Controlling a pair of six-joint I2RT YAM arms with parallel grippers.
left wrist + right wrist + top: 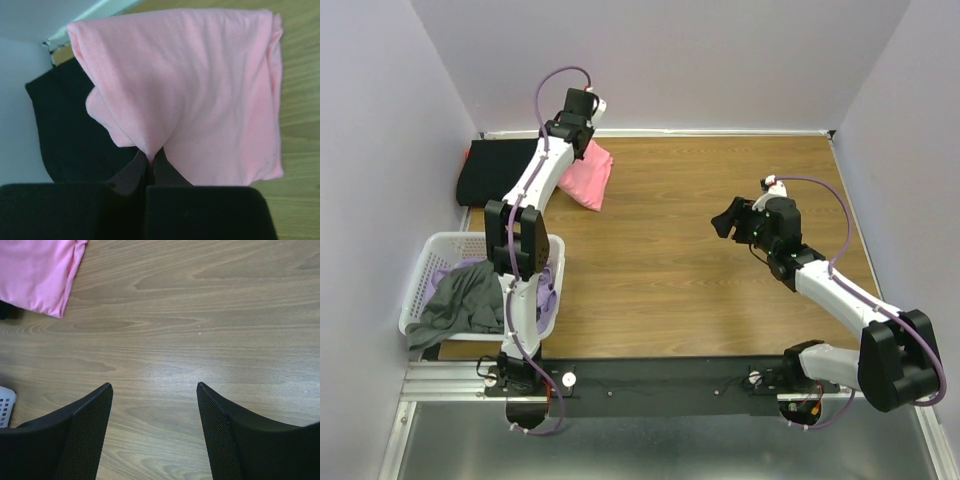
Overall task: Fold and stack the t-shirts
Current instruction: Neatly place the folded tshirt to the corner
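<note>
A folded pink t-shirt point(588, 176) hangs from my left gripper point(582, 138) at the back left of the table; its lower end rests on the wood. In the left wrist view my left gripper point(149, 156) is shut on a pinch of the pink t-shirt point(200, 95). A folded black t-shirt point(498, 170) lies flat in the back left corner, partly under the pink one; it also shows in the left wrist view point(70, 135). My right gripper point(727, 222) is open and empty above bare wood at mid right point(155, 390). The pink t-shirt's corner shows in the right wrist view point(37, 272).
A white lattice laundry basket point(430, 262) stands at the front left and holds a grey t-shirt point(460, 300) and a lavender one point(548, 285). Lavender walls close in the left, back and right sides. A black rail point(660, 378) runs along the near edge.
</note>
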